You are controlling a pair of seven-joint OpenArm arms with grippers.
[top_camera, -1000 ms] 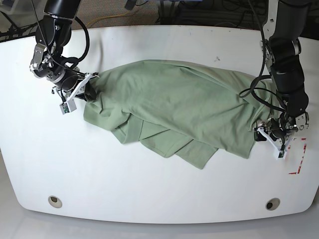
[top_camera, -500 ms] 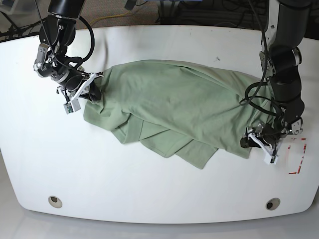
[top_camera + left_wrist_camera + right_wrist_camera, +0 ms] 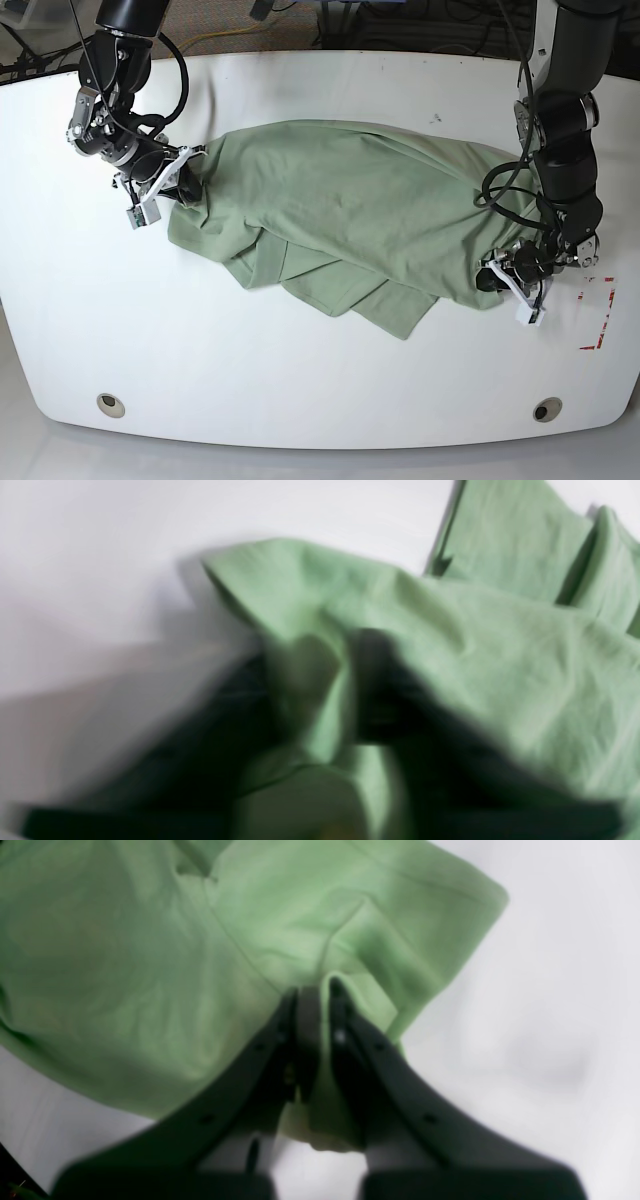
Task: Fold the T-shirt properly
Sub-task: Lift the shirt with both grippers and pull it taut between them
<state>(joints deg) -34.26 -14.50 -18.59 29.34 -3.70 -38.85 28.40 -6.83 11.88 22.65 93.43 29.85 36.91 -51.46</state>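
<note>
Two arms on one pale sage-green soft-knit T-shirt (image 3: 350,225), spread wide with some folds mid white tabletop (image 3: 300,380). Right gripper (image 3: 312,992) fingers pressed together, pinching fabric fold at shirt's edge, base view left. Left gripper (image 3: 345,680) blurry, fingers still apart, closing on cloth ridge at opposite edge, near red tape marks (image 3: 598,320)

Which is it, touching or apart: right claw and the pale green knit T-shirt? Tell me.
Touching. The right wrist view shows the right claw pinched shut on a raised fold of the pale green knit T-shirt, with fabric squeezed between its fingertips.
</note>
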